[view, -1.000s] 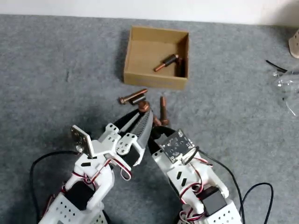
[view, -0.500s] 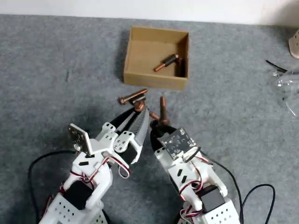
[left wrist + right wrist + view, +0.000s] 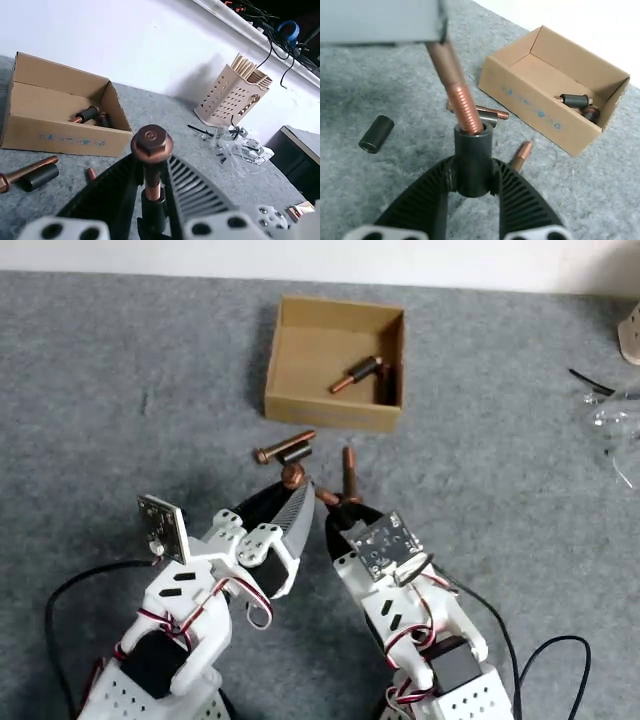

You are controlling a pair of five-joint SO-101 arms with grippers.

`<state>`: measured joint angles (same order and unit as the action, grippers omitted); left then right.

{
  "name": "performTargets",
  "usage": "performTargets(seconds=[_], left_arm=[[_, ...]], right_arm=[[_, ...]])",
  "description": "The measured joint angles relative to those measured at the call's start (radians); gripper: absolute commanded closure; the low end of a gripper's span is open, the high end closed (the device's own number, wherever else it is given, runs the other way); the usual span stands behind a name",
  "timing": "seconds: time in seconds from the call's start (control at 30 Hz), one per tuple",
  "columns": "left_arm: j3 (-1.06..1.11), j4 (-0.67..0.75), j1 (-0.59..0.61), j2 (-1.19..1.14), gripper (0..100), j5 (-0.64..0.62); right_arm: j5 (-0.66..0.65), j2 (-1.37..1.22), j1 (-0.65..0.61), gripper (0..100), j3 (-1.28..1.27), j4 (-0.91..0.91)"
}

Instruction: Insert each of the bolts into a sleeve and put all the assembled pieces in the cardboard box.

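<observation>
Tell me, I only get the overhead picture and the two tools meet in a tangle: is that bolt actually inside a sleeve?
Observer: Its tip is. The right tool grips a black sleeve by its sides, and the threaded end of the bolt sits in its mouth.
Operator: What holds the bolt?
Observer: The left tool clamps its shank, just below the hex head.
Operator: Anything in the box I'm missing?
Observer: Beside the sleeved bolt in the cardboard box, a second dark piece sits in the corner; I cannot tell what it is.
</observation>
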<state>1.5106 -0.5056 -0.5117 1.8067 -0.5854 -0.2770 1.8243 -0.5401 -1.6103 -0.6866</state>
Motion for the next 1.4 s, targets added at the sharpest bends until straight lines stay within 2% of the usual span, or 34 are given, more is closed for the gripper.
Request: performTargets(seconds=[0.23,0.47,0.57,0.83,1.1,1.4], left_arm=[[0.038,0.005,-0.018,0.003,99,0.0],[0.16,0.203,0.017,-0.002,99,0.0],[0.163,0.232,0.023,-0.002,99,0.0],[0.163,0.235,0.034,-0.002,99,0.0],[0.158,0.173,0.04,0.003,99,-0.002],[0.158,0.172,0.011,0.002,99,-0.002]], right_arm=[[0.0,-0.002,0.002,99.5,-0.011,0.0],[0.0,-0.002,0.003,99.5,-0.009,-0.031],[0.0,0.0,0.003,99.5,-0.009,-0.031],[0.0,0.0,0.003,99.5,-0.009,-0.031],[0.0,-0.002,0.002,99.5,-0.011,-0.032],[0.0,-0.002,0.005,99.5,-0.011,-0.032]])
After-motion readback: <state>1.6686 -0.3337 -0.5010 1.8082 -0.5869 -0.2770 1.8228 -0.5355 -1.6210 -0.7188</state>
